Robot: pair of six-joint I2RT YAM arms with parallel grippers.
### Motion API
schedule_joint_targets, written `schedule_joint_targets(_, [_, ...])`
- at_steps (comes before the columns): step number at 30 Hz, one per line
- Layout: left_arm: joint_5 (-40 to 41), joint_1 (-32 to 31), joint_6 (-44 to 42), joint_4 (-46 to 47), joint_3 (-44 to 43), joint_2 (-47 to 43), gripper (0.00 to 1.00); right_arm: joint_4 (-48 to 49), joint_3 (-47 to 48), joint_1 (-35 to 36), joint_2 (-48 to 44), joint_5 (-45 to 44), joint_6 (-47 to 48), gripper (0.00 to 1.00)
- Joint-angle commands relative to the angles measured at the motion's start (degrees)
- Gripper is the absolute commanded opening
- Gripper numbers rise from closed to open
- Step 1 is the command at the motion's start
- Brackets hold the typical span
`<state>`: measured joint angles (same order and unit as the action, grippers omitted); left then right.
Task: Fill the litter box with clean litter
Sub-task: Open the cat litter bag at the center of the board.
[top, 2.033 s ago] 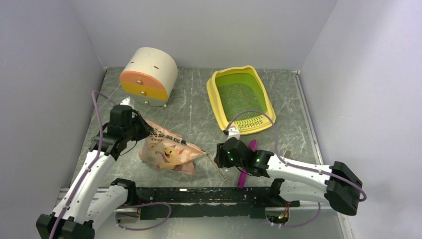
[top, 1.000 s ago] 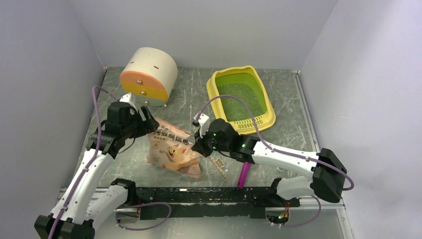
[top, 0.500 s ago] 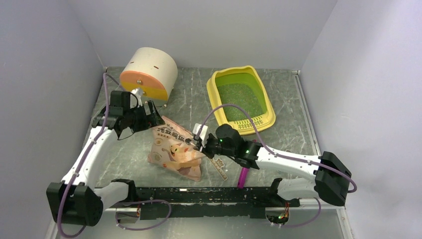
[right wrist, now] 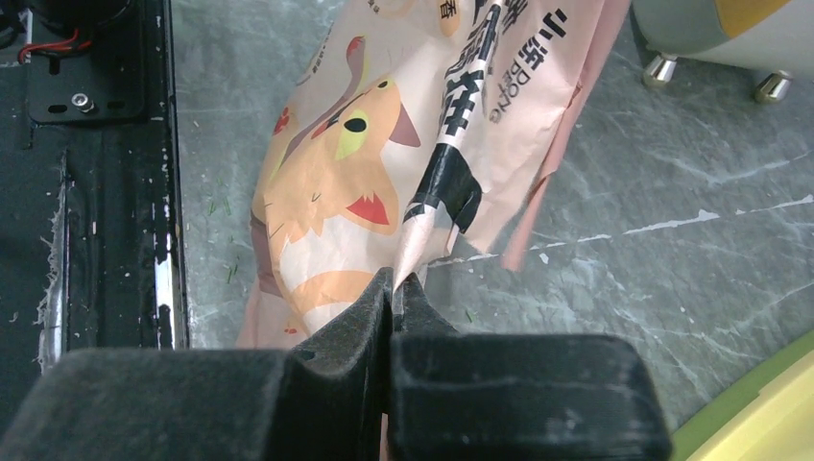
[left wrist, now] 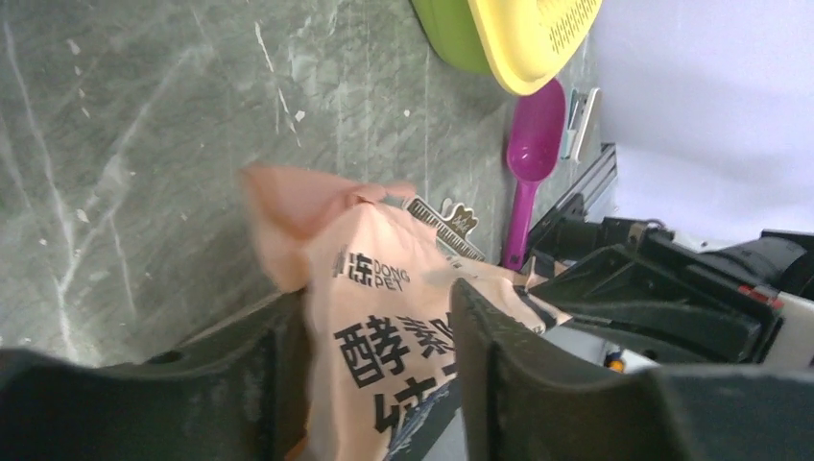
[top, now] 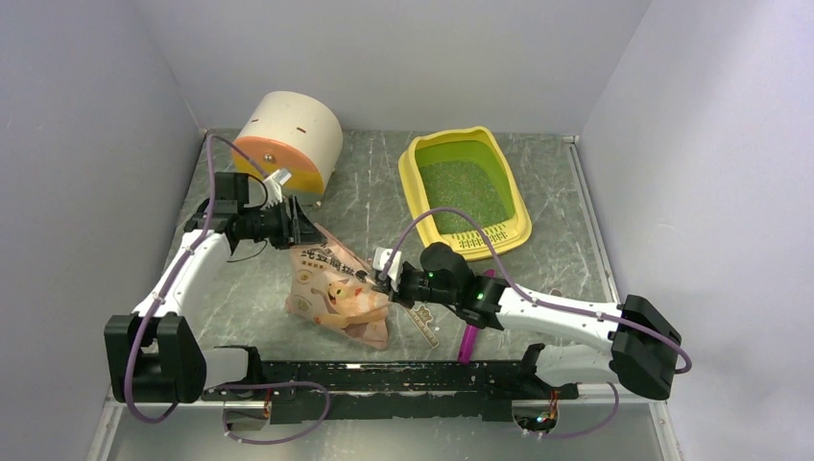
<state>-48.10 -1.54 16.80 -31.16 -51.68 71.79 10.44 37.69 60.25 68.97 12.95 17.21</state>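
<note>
A yellow litter box (top: 411, 182) sits toward the far right of the grey worktop (top: 374, 197), with a layer of pale green clean litter (top: 467, 192) in its pan. Nearer the arms and left of the box, a pink bag (top: 331, 293) printed with a cartoon cat stands between them. The right fingers (right wrist: 336, 322) are pinched tight on its edge. The left fingers (left wrist: 499, 355) straddle its top corner; whether they clamp it I cannot tell. A magenta scoop (top: 470, 336) lies beside the right arm.
</note>
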Motion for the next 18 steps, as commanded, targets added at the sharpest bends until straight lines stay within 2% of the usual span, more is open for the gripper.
schedule_joint_targets(1, [-9.35, 0.47, -3.59, 0.3, 0.48, -2.69, 0.44, 5.4, 1.05, 0.14, -1.41, -2.08, -0.09, 0.02])
schedule_joint_targets(5, [-6.29, 0.4, -1.37, 5.05, 3.33, -6.46, 0.09, 7.12, -0.06, 0.16, -1.56, -2.3, -4.63, 0.05])
schedule_joint_targets(6, [-5.49, 0.4, -1.04, 6.2, 3.92, -7.22, 0.05, 7.48, -0.17, 0.15, -1.54, -2.64, -6.16, 0.08])
schedule_joint_targets(8, [-4.16, 0.4, 0.39, 9.83, 5.86, -8.9, 0.05, 6.32, 0.73, 0.17, -1.4, -3.13, -8.92, 0.1])
schedule_joint_targets(9, [-4.29, 0.4, 1.53, 12.48, 7.28, -9.63, 0.05, 4.97, 1.62, 0.14, -1.26, -3.51, -10.09, 0.14])
schedule_joint_targets(12, [-6.31, 0.4, 6.47, 22.38, 11.21, -11.69, 0.05, 0.12, 4.69, 0.21, -1.03, -5.39, -12.71, 0.3])
schedule_joint_targets(15, [-5.66, 0.4, 8.14, 27.66, 12.82, -14.97, 0.05, -3.98, 7.49, 0.14, -1.13, -9.53, -14.78, 0.5])
schedule_joint_targets(18, [-3.42, 0.4, 8.15, 31.96, 13.89, -18.92, 0.05, -4.11, 9.27, 0.05, -2.04, -13.43, -17.07, 0.66])
